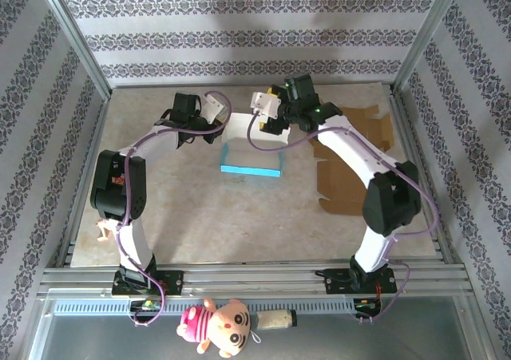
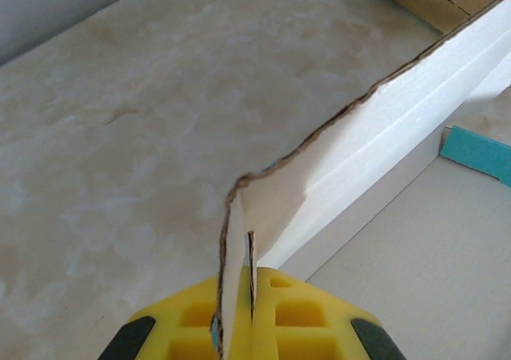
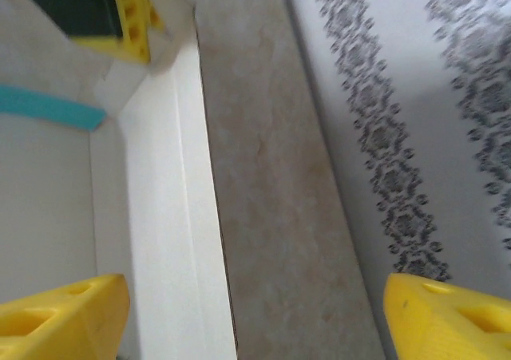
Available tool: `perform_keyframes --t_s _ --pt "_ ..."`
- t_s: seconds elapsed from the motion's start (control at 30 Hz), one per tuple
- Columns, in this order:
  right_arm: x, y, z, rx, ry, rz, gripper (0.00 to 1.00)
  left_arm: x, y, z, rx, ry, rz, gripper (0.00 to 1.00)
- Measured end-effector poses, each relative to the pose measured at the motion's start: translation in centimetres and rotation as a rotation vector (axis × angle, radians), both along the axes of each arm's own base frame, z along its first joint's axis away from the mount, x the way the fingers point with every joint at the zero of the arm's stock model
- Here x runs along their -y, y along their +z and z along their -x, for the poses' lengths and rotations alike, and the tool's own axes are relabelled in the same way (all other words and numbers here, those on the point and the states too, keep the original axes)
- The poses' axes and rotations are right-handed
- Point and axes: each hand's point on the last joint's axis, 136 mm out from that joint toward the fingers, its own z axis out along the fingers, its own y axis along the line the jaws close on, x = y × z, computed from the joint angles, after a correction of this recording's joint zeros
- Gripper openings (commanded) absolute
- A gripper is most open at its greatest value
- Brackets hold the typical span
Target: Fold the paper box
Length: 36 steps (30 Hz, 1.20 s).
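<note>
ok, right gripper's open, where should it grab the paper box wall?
The upright white wall at its top edge, from above, right gripper straddling it: one finger inside, one outside. It's a thin standing sheet, and the left gripper pinches its far corner.

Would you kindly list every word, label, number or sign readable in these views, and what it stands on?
No text can be read anywhere.
The paper box is plain white with a teal edge, the brown cardboard bears no print, and the wallpaper carries only an ornamental pattern.
</note>
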Motion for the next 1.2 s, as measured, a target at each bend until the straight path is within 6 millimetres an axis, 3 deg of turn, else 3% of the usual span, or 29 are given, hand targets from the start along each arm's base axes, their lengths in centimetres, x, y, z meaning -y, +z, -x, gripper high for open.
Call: perform_keyframes --t_s 0.2,0.4,0.47,0.6,0.7,0.97,1.2 --pt "0.0 -3.9 0.1 -0.075 0.032 0.137 0.34 0.3 0.1 0.5 0.058 -0.010 0.009 0.00" --pt "-0.6 -4.0 0.2 -0.020 0.028 0.225 0.11 1.1 0.9 1.5 0.119 -0.018 0.012 0.00" --pt "-0.6 -3.9 -0.2 0.018 0.017 0.247 0.09 1.1 1.2 1.7 0.143 -0.009 0.011 0.02" --pt "-0.5 -4.1 -0.3 0.107 0.011 0.289 0.07 1.3 1.9 2.7 0.184 0.006 0.028 0.32" --pt "-0.4 -4.7 -0.1 0.165 0.004 0.309 0.07 1.5 2.2 3.4 0.187 0.021 0.062 0.47" --pt "-0.5 -6.3 0.0 0.250 -0.024 0.336 0.07 1.1 2.5 4.2 0.148 0.081 0.101 0.56" --pt "-1.4 -4.9 0.8 0.288 -0.027 0.313 0.08 0.1 0.5 4.7 0.098 0.098 0.015 0.59"
